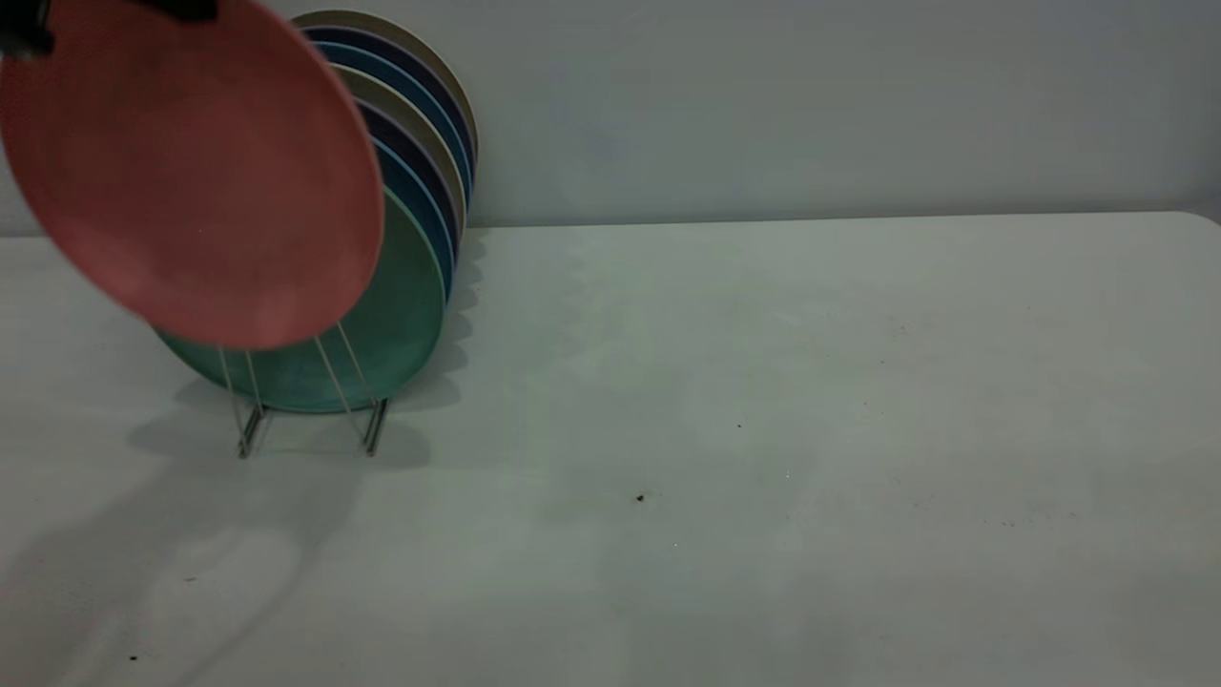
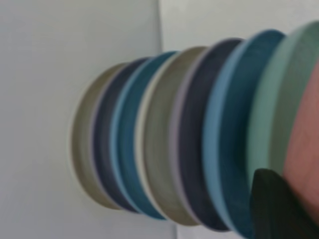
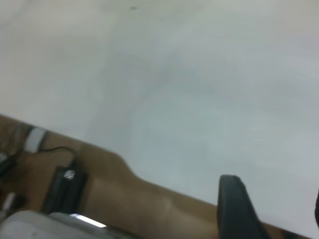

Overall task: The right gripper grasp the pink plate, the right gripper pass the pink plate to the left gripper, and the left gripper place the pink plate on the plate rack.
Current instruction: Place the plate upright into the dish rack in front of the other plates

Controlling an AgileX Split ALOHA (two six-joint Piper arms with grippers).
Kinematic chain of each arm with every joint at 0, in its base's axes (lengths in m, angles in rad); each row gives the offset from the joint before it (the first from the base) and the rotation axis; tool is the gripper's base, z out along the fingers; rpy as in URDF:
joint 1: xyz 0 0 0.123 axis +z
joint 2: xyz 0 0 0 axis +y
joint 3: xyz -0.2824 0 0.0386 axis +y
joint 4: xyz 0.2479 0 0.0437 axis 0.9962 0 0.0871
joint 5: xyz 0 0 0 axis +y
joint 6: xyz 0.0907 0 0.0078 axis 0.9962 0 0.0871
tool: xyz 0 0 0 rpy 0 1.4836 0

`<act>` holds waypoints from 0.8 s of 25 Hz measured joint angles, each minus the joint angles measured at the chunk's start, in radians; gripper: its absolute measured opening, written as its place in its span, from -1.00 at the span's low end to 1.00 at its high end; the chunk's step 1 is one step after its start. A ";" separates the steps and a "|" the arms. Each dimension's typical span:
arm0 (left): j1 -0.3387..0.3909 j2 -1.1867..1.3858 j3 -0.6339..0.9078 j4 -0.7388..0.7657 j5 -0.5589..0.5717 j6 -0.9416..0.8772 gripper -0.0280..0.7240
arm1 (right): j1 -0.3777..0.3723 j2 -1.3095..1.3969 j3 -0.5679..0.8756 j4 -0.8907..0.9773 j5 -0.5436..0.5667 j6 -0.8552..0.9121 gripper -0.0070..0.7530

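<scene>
Pink plate [image 1: 191,172] nearest the lens, tilted, airborne at the surface's [image 1: 763,429] far-left corner, just in front of the mint-green plate [image 1: 401,324] leading the row in the plate rack [image 1: 310,425]. Left claw [image 1: 38,24] clamped on the plate's upper rim; one finger [image 2: 276,209] shows dark against it. Right claw [image 3: 269,209] off over the surface's edge, holding nothing, fingers apart. Judgement: light, stiff matte plastic, not fragile, somewhat slippery; rim pinch is the only hold, and swing is likely when lowering.
</scene>
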 joint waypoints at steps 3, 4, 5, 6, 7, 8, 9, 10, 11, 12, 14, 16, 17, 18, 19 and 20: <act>0.000 -0.002 0.030 0.006 -0.032 0.000 -0.82 | 0.000 -0.067 0.033 -0.048 0.001 0.010 0.07; 0.000 -0.003 0.034 0.006 -0.054 0.000 -0.82 | 0.000 -0.082 0.039 -0.058 0.002 0.010 0.07; 0.000 -0.006 0.038 0.006 -0.069 0.000 -0.82 | 0.000 -0.092 0.042 -0.063 0.002 0.010 0.07; 0.000 -0.008 0.038 0.006 -0.080 0.000 -0.82 | 0.000 -0.100 0.042 -0.065 0.003 0.010 0.07; 0.000 -0.016 0.040 0.006 -0.089 0.000 -0.82 | 0.000 -0.105 0.042 -0.071 0.003 0.010 0.07; 0.000 -0.025 0.041 0.006 -0.096 0.000 -0.82 | 0.000 -0.108 0.042 -0.076 0.003 0.010 0.07; 0.000 -0.037 0.043 0.006 -0.102 0.000 -0.82 | 0.000 -0.109 0.042 -0.082 0.001 0.010 0.06; 0.000 -0.047 0.045 0.006 -0.103 0.000 -0.82 | 0.000 -0.109 0.044 -0.086 -0.003 0.011 0.07; 0.000 -0.056 0.045 0.006 -0.104 0.000 -0.82 | 0.000 -0.109 0.048 -0.088 -0.009 0.011 0.07; 0.000 -0.061 0.045 0.006 -0.104 0.000 -0.82 | 0.000 -0.109 0.056 -0.088 -0.022 0.011 0.07; 0.000 -0.063 0.046 0.006 -0.104 0.000 -0.82 | 0.000 -0.109 0.065 -0.090 -0.033 0.011 0.07; 0.000 -0.053 0.046 0.006 -0.107 0.000 -0.82 | 0.000 -0.109 0.066 -0.093 -0.038 0.012 0.07; 0.000 -0.048 0.046 0.006 -0.114 0.000 -0.82 | 0.000 -0.109 0.066 -0.094 -0.039 0.015 0.07; 0.000 -0.043 0.046 0.006 -0.121 0.001 -0.82 | 0.000 -0.109 0.066 -0.094 -0.040 0.014 0.07; 0.000 -0.039 0.046 0.006 -0.129 0.001 -0.82 | 0.000 -0.109 0.066 -0.094 -0.042 0.014 0.07; 0.000 -0.036 0.046 0.006 -0.137 0.002 -0.82 | 0.000 -0.109 0.066 -0.095 -0.042 0.014 0.07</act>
